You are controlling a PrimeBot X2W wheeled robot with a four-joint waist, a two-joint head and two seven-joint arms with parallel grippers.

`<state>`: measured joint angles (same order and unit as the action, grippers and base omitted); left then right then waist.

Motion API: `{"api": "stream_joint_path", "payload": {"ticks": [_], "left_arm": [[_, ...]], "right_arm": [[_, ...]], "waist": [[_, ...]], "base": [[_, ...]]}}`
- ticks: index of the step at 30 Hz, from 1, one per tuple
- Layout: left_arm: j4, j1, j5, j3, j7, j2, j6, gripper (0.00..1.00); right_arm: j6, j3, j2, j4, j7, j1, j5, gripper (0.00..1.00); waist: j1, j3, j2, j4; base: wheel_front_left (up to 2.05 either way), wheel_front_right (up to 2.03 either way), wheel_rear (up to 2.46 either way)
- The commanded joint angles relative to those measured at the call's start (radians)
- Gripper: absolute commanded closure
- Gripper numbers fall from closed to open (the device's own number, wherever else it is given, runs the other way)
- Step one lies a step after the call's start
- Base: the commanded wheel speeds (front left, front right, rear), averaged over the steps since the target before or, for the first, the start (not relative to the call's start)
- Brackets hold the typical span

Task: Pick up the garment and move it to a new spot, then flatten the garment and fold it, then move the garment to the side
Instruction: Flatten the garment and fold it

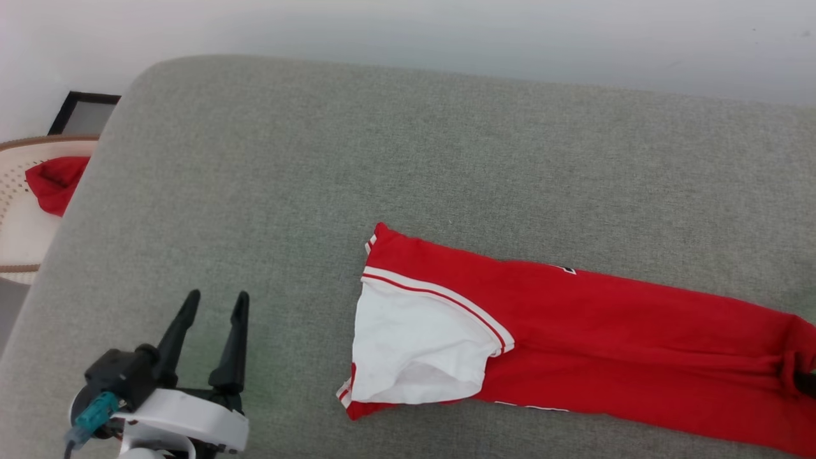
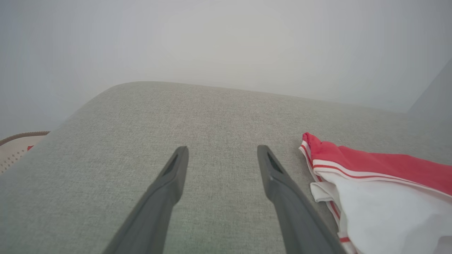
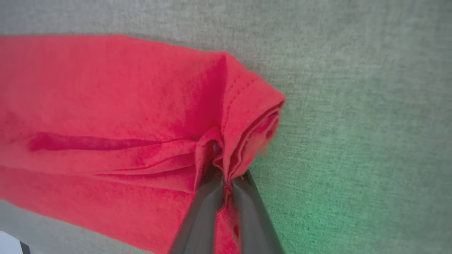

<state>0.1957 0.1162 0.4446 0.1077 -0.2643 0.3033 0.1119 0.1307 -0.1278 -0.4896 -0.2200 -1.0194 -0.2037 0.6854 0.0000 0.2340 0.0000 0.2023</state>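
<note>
A broad grey fabric surface (image 1: 268,191) with a soft, rounded far corner carries the scene. Beyond its far edge lies a plain pale expanse, whitish and bare. Past the left edge stands a pale woven basket (image 1: 16,236) with a brown rim, and a plain red cloth bundle (image 1: 56,182) lies in it. Behind the basket is a dark-framed panel (image 1: 83,113), too small to make out.

The garment (image 1: 574,331) lies on the right half of the surface, folded into a long band that runs from the middle out to the right edge of the head view. It is bright red. At its left end a white sleeve (image 1: 414,344) lies on top, edged with red-and-white stripe trim, its cuff gaping a little. A small bit of black-and-white print peeks out at the band's upper edge. The cloth is mostly smooth but gathers into creases toward the right end.

In the right wrist view the right gripper (image 3: 227,178) has its two dark fingers pinched close together on that right end of the garment (image 3: 106,106), with red cloth bunched and stacked in layers between them.

The left gripper (image 1: 218,296) hangs over bare surface at the lower left, fingers spread wide and holding nothing. In its own wrist view the left gripper (image 2: 222,150) has the garment's sleeve end (image 2: 388,204) just to its right, apart from the fingers.
</note>
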Motion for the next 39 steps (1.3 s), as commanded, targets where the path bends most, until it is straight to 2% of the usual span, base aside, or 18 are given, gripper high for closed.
{"api": "stream_joint_path", "payload": {"ticks": [1, 12, 27, 33, 39], "left_arm": [[0.002, -0.004, -0.005, -0.008, 0.001, -0.003, 0.005, 0.00], [-0.013, -0.032, -0.057, -0.082, 0.001, -0.011, 0.018, 0.00], [-0.032, -0.053, -0.122, -0.131, 0.001, -0.023, 0.019, 0.00], [-0.024, -0.059, -0.130, -0.135, 0.001, -0.033, 0.019, 0.00], [-0.010, -0.065, -0.135, -0.126, 0.001, -0.043, 0.019, 0.00]], "right_arm": [[0.000, 0.013, 0.030, -0.030, -0.011, 0.047, 0.008, 1.00], [-0.001, -0.131, 0.002, -0.044, 0.059, -0.017, 0.002, 1.00], [-0.001, -0.305, -0.156, -0.203, 0.165, -0.066, -0.033, 1.00], [-0.001, -0.262, -0.161, -0.193, 0.173, -0.065, 0.000, 1.00], [-0.001, -0.154, -0.141, -0.083, 0.159, -0.026, 0.062, 1.00]], "waist": [[0.0000, -0.003, 0.0000, -0.005], [0.0000, -0.002, 0.0000, -0.057], [0.0000, 0.017, 0.0000, -0.106], [0.0000, 0.003, 0.0000, -0.112], [0.0000, -0.021, 0.0000, -0.112]], "base": [[0.00, 0.00, 0.00], [0.00, 0.00, 0.00], [0.00, 0.00, 0.00], [0.00, 0.00, 0.00], [0.00, 0.00, 0.00]]}}
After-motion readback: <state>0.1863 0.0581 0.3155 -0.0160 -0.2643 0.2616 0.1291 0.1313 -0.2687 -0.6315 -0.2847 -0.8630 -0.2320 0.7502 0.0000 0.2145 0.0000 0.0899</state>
